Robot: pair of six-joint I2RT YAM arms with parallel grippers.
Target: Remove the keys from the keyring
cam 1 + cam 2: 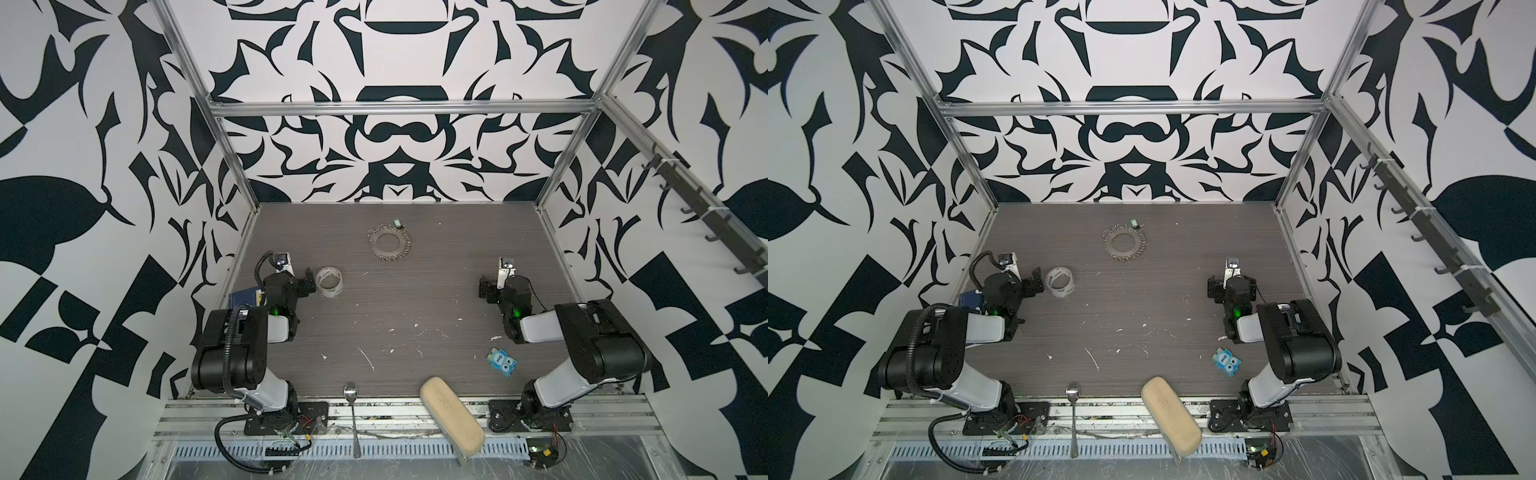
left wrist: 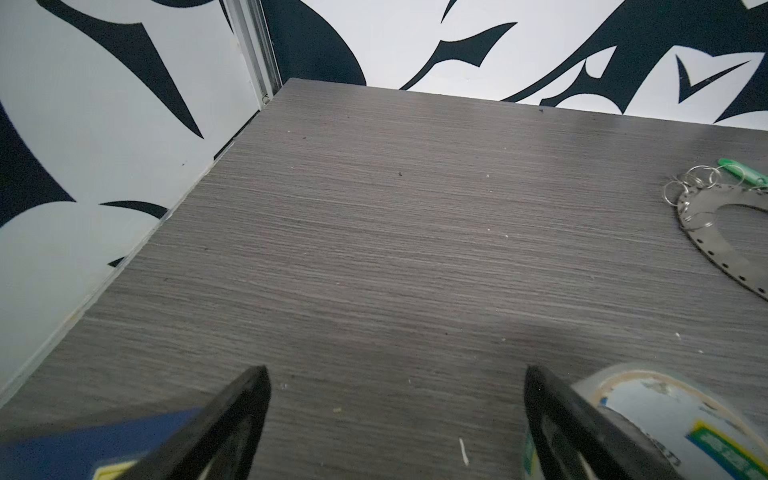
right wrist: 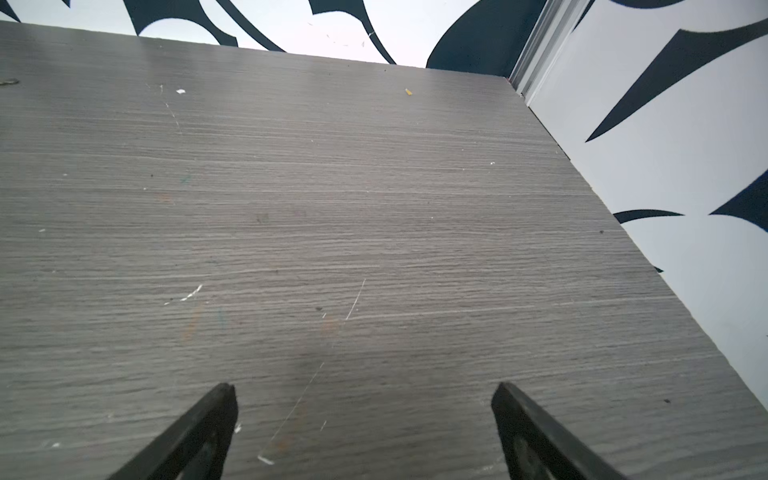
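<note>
The keyring [image 1: 390, 254] [image 1: 1124, 254], a flat silvery disc hung with small metal rings, lies toward the far middle of the table. The green key [image 1: 398, 224] [image 1: 1134, 223] rests at its far right edge, hooked on by small rings. In the left wrist view the keyring [image 2: 706, 245] and the green key [image 2: 742, 169] show at the frame's edge. My left gripper [image 1: 309, 276] [image 1: 1037, 277] [image 2: 395, 374] is open and empty, beside the tape roll. My right gripper [image 1: 484, 286] [image 1: 1213, 286] [image 3: 363, 390] is open over bare table. Both are well short of the keyring.
A whitish tape roll [image 1: 329, 282] [image 2: 665, 415] stands right next to the left gripper. A blue booklet [image 1: 243, 298] lies under the left arm. A blue packet [image 1: 502, 361], a beige case [image 1: 451, 417] and a spoon [image 1: 353, 415] sit near the front edge.
</note>
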